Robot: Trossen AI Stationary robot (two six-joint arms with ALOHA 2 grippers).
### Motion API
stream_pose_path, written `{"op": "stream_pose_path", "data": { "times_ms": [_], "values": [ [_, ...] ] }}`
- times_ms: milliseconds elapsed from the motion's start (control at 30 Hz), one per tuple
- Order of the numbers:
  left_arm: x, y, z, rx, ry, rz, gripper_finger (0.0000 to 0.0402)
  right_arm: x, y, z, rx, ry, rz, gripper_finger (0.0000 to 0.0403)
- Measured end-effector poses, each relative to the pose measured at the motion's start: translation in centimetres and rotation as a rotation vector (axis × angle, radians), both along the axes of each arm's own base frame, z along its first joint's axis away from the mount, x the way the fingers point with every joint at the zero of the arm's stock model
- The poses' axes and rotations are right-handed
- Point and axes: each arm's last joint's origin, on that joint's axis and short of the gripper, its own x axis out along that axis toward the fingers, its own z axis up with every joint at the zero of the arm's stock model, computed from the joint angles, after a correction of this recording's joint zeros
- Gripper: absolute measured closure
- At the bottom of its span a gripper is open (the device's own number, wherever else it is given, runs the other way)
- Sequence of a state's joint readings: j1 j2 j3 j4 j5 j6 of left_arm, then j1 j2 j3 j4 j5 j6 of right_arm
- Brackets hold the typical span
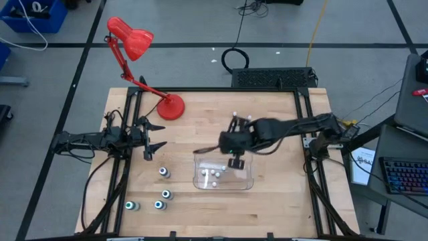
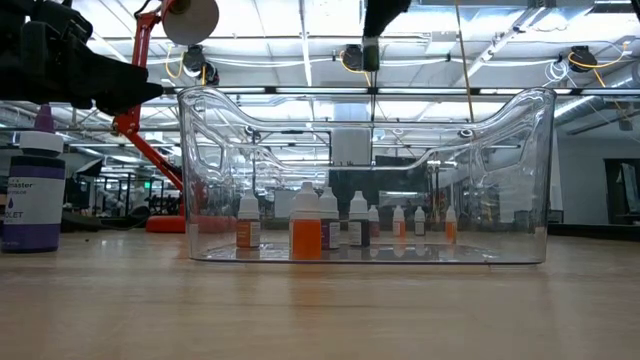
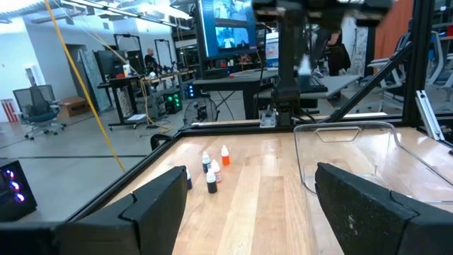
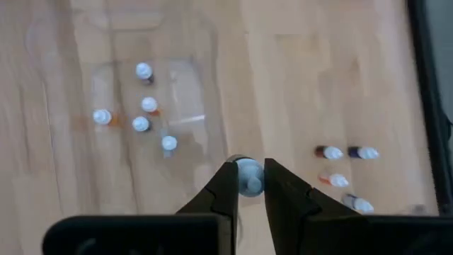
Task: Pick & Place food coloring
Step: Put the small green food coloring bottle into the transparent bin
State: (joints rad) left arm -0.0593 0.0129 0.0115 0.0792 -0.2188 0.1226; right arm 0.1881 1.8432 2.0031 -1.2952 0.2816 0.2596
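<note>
Several tiny food coloring bottles [image 4: 141,106] stand on their bases inside the clear tray [image 1: 247,179] at the table's middle. My right gripper [image 4: 248,168] hangs above the tray's far edge, shut on one more small bottle [image 4: 249,181]. A few more small bottles [image 4: 340,166] stand on the bare wood beyond the tray. Larger teal-topped bottles [image 1: 164,173] stand on the table left of the tray. My left gripper [image 3: 251,176] waits open at the table's left edge, level, holding nothing. My right gripper pinches a small food coloring bottle between its two fingertips [image 4: 228,180], just under the pale cap [image 4: 249,174]. The fingers come from above, slanting down. The bottle is lifted clear of the table and tray, cap up; its body is hidden below the cap.
A red desk lamp [image 1: 134,40] stands with its base [image 1: 172,107] at the far left of the table. A purple bottle [image 2: 35,190] shows large at the near left in the low view. Black frame rails [image 1: 307,127] border the table's sides. Bare wood lies right of the tray.
</note>
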Motion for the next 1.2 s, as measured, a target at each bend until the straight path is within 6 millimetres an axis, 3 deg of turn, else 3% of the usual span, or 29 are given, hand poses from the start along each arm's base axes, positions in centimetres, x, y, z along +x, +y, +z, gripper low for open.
{"op": "stream_pose_path", "data": {
  "times_ms": [300, 600, 800, 1200],
  "values": [
    [0.0, 0.0, 0.0, 0.000, 0.000, 0.000, 0.0096, 2.6, 3.0, -5.7, 0.012, 0.102, 0.118, 0.0368],
    [0.0, 0.0, 0.0, 0.000, 0.000, 0.000, 0.0096, 2.4, 3.5, -11.4, 0.046, 0.154, 0.163, 0.0368],
    [0.0, 0.0, 0.0, 0.000, 0.000, 0.000, 0.0096, 2.2, 2.8, -13.8, 0.041, 0.164, 0.162, 0.0368],
    [0.0, 0.0, 0.0, 0.000, 0.000, 0.000, 0.0096, 2.4, 2.6, -16.2, 0.052, 0.091, 0.164, 0.0368]
  ]
}}
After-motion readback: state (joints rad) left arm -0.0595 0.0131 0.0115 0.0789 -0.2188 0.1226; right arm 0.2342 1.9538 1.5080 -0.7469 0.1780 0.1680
